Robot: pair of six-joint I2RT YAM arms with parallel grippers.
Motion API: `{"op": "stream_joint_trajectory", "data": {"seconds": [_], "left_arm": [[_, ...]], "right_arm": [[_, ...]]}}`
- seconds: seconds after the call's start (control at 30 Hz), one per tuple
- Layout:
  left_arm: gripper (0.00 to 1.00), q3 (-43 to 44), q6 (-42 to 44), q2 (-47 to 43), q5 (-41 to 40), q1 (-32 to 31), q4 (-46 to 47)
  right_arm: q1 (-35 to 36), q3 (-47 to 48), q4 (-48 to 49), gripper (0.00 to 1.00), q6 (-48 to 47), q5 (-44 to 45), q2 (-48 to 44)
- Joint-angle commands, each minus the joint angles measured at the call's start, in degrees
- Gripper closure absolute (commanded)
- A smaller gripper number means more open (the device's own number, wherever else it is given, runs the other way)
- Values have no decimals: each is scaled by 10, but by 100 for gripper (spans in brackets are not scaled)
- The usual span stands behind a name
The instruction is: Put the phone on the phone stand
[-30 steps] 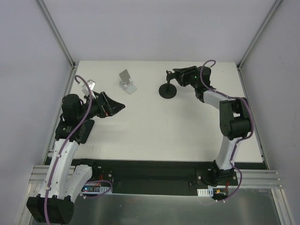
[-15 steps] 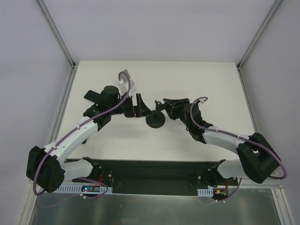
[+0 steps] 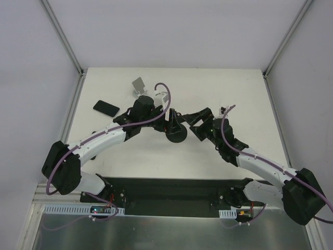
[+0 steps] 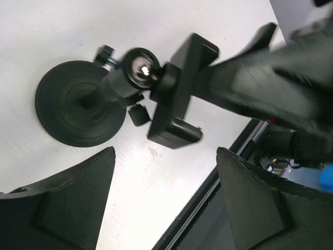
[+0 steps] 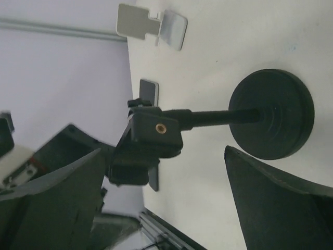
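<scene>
Top external view: phone [image 3: 106, 108] lies flat left of centre, near the table [image 3: 234, 88] edge. Left gripper [image 3: 168, 122] and right gripper [image 3: 194, 125], jaws spread and holding nothing, flank the black phone stand [image 3: 175, 134] at mid-frame. The widest open surface is at upper right.

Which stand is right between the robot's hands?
The black stand with the round base, near the middle of the table. The silver stand is bent metal and sits farther back.
</scene>
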Motion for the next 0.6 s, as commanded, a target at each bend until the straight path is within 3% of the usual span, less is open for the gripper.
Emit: {"op": "stream_joint_trajectory", "data": {"seconds": [0.0, 0.17, 0.37, 0.47, 0.57], "left_arm": [[26, 44, 12, 35, -58, 1, 9], [37, 58, 20, 42, -117, 6, -12], [46, 54, 19, 37, -128, 51, -38], [46, 36, 36, 11, -128, 57, -40], [33, 5, 39, -31, -158, 76, -74]], "right_arm": [[-7, 5, -73, 2, -221, -62, -70], [-68, -31, -105, 1, -339, -186, -126], [-83, -53, -148, 0, -445, -197, -230], [-84, -54, -177, 0, -481, -183, -254], [-84, -45, -206, 0, -511, -182, -257]]}}
